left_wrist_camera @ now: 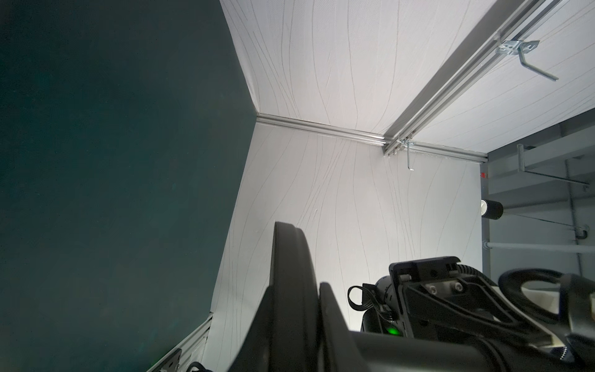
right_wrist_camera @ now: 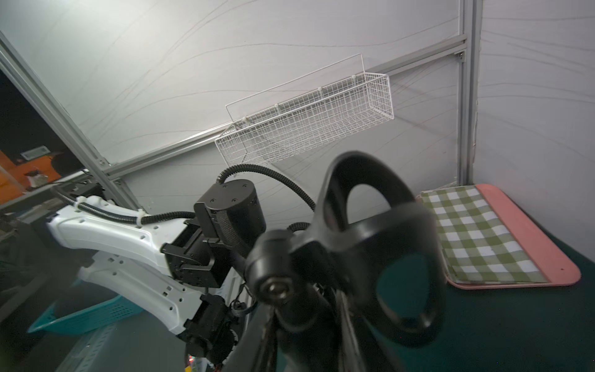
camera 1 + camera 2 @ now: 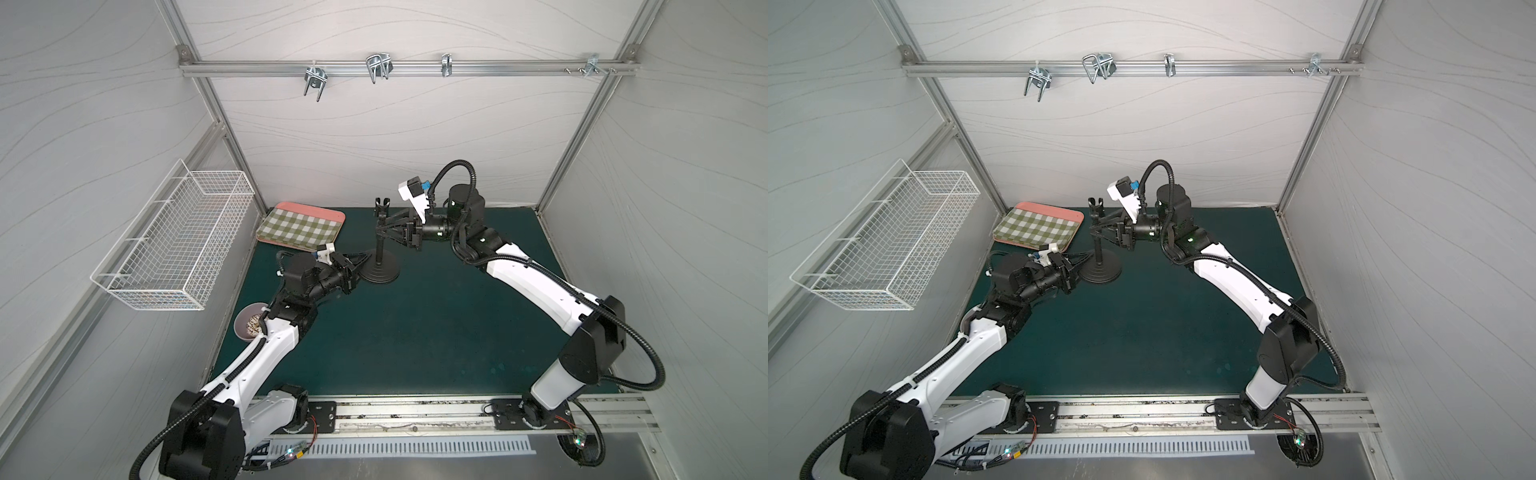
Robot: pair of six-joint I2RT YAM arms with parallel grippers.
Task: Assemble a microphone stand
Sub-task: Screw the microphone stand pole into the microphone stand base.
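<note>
The black microphone stand stands upright on the green mat in both top views. Its round base (image 3: 380, 274) (image 3: 1100, 274) carries the thin rod (image 3: 380, 247) (image 3: 1099, 249), topped by the U-shaped clip (image 3: 382, 205) (image 3: 1095, 204). My left gripper (image 3: 360, 262) (image 3: 1084, 261) is shut on the base's left rim; in the left wrist view the disc edge (image 1: 289, 273) sits between its fingers (image 1: 333, 322). My right gripper (image 3: 381, 229) (image 3: 1099, 227) reaches in from the right and is shut on the rod below the clip (image 2: 370, 222).
A pink tray (image 3: 332, 216) with a green checked cloth lies at the back left. A white wire basket (image 3: 178, 249) hangs on the left wall. A bowl (image 3: 245, 322) sits beside the left arm. Metal hooks (image 3: 378, 66) hang from the back rail.
</note>
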